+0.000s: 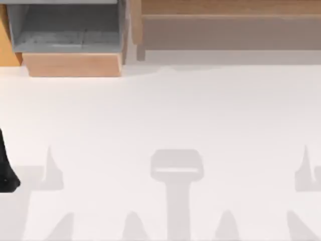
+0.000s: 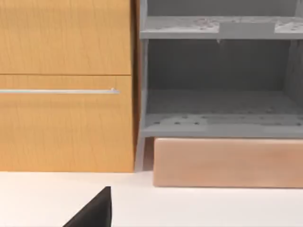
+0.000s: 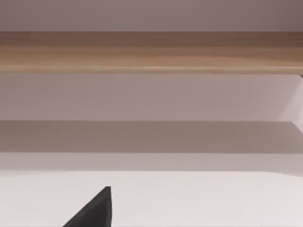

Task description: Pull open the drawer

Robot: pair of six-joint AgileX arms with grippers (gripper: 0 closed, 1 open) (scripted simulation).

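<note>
Nearest in the left wrist view, a black wedge of the left gripper (image 2: 94, 212) juts over the white table (image 2: 213, 208), short of the cabinet and not touching it; whether this gripper is spread or closed cannot be told. From above, a dark part of the left arm (image 1: 6, 168) sits at the table's left edge, well in front of the cabinet. The right gripper (image 3: 93, 212) shows as the same kind of black wedge in the right wrist view, over bare table well to the right of the cabinet, and its state cannot be told either. Grey shadows (image 1: 176, 168) of the rig lie across the table in front of the cabinet. Farther back, at the cabinet's foot, a pale tan board stands on the table, with the cabinet's lowest grey shelf (image 1: 65, 30) open above it. Just left of that shelf is the drawer (image 2: 66, 123) of deeper orange-brown wood. Its upright face carries a thin horizontal silver handle (image 2: 59, 91), and from above it is only a narrow sliver (image 1: 7, 47) at the picture's left edge. How far out it stands cannot be told. Above the board, grey shelves (image 2: 218, 27) fill the cabinet's open side. To the right of the cabinet, a long wooden shelf (image 1: 230, 10) runs along the back of the table.
</note>
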